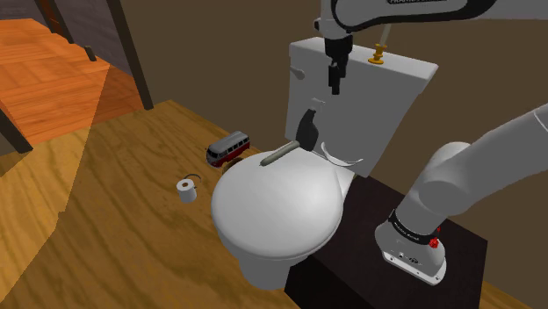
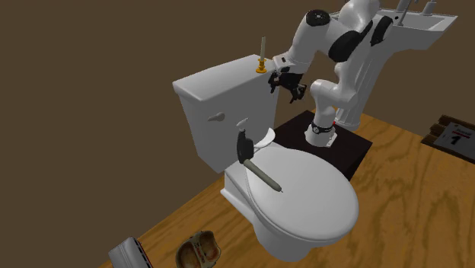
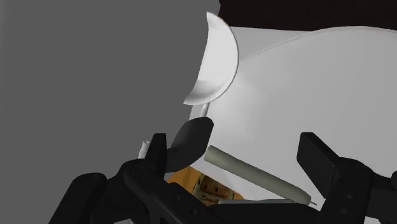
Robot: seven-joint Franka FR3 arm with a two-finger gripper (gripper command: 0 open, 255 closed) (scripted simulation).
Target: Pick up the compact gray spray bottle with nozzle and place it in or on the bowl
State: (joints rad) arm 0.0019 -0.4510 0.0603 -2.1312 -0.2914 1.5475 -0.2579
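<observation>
Currently the gripper [image 1: 334,86] is open and empty, hanging beside the tank [image 1: 395,105] over the back of the toilet lid [image 1: 272,211]. Below it is one bottle [image 1: 309,125], dark grey and smooth, standing on the lid against the tank. Its long axis is roughly upright with a slight lean; the nozzle heading is unclear. One bowl [image 1: 338,159], white, thin-walled and shallow, sits just beside the bottle. One slim olive-grey stick [image 1: 279,154] lies flat on the lid by the bottle's base. One candle [image 1: 379,53] stands on the tank top. On the wood-grain floor [image 1: 114,228] are one red-white toy van [image 1: 227,149] and one small roll [image 1: 186,190].
</observation>
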